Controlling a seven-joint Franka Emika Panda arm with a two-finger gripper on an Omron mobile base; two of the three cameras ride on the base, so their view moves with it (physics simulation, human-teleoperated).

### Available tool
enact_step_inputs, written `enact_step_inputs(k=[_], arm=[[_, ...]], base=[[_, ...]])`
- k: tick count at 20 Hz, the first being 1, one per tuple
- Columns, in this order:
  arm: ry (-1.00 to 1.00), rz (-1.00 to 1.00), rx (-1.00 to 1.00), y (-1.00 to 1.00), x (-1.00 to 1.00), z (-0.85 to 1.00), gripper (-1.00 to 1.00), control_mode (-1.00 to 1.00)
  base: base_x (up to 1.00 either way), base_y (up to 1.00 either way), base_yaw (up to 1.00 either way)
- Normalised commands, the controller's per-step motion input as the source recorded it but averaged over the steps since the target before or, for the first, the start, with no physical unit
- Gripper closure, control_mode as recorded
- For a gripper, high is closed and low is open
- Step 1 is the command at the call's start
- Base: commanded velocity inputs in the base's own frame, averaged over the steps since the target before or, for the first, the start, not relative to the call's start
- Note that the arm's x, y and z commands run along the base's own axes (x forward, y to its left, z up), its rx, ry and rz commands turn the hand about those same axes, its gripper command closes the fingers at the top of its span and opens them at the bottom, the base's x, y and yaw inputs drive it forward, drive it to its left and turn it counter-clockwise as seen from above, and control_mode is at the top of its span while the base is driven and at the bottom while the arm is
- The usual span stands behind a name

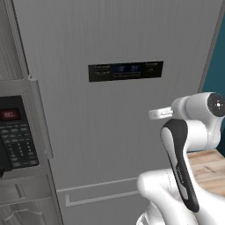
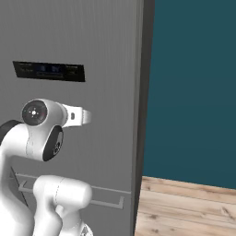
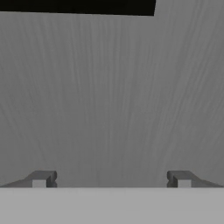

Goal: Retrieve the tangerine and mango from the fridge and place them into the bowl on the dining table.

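- Left base view: the fridge (image 1: 114, 110) fills the frame, door shut, its dark display panel (image 1: 125, 70) up at about 12 o'clock. A vertical door handle (image 1: 40, 118) runs down the left side at 9 o'clock, and a horizontal drawer handle (image 1: 103, 197) sits at 6 o'clock. The black microwave (image 1: 15, 134) lies beyond the vertical handle at 9 o'clock. The arm (image 1: 184, 162) folds up from 4 o'clock.
- Right base view: the fridge door reaches to its right edge (image 2: 140, 115) near centre; the teal wall (image 2: 193, 87) and wooden floor (image 2: 184, 203) lie at 3 and 5 o'clock. The display panel sits at 10 o'clock, above the arm's wrist.
- Hand view: the gripper (image 3: 111, 179) faces the flat grey door squarely, its fingertips (image 3: 41, 178) set wide apart and holding nothing. The panel's lower edge shows at 12 o'clock.
- Judgement: the tangerine and mango are presumably inside, behind the closed door. The vertical handle lies well off toward 9 o'clock from the hand, its long axis upright, so the hand must travel left and reach it before anything else.
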Motion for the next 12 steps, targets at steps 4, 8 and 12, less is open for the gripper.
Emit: enact_step_inputs(k=[4,8,12], arm=[[0.0,0.0,0.0,0.0,0.0,-0.1,-1.0,1.0],[0.0,0.0,0.0,0.0,0.0,0.0,-1.0,1.0],[0.0,0.0,0.0,0.0,0.0,0.0,-1.0,1.0]], base=[[-0.14,0.0,0.0],[-0.56,0.0,0.0],[-0.63,0.02,0.0]])
